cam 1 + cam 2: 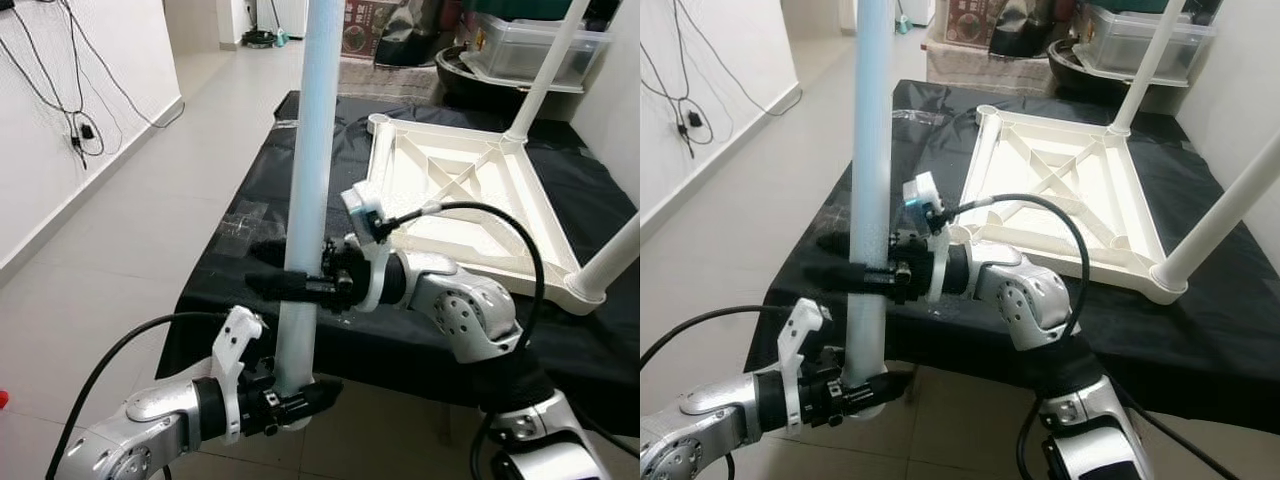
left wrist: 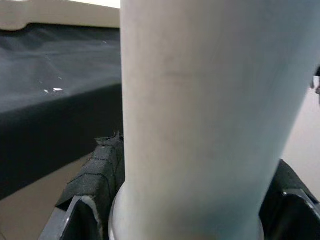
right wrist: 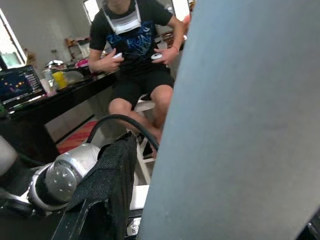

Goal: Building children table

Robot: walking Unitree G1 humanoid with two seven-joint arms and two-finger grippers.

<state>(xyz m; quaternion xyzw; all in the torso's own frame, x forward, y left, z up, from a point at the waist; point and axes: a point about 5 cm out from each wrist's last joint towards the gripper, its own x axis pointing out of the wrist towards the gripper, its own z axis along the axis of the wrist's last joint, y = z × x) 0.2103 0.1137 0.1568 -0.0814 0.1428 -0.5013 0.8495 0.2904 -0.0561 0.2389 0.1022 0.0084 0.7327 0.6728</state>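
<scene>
A long white table leg (image 1: 312, 180) stands upright in front of the black-covered table (image 1: 260, 215). My left gripper (image 1: 295, 400) is shut on its bottom end. My right gripper (image 1: 290, 284) is shut on it a little higher, reaching in from the right. The leg (image 2: 200, 115) looms close between black fingers (image 2: 95, 175) in the left wrist view. The white tabletop (image 1: 460, 190) lies upside down on the black cloth, with two legs (image 1: 545, 75) standing up from its far and right corners.
A white wall with hanging cables (image 1: 75, 120) runs along the left over pale floor tiles. Storage bins and clutter (image 1: 520, 45) stand behind the table. A person (image 3: 135, 45) sits holding controllers in the right wrist view.
</scene>
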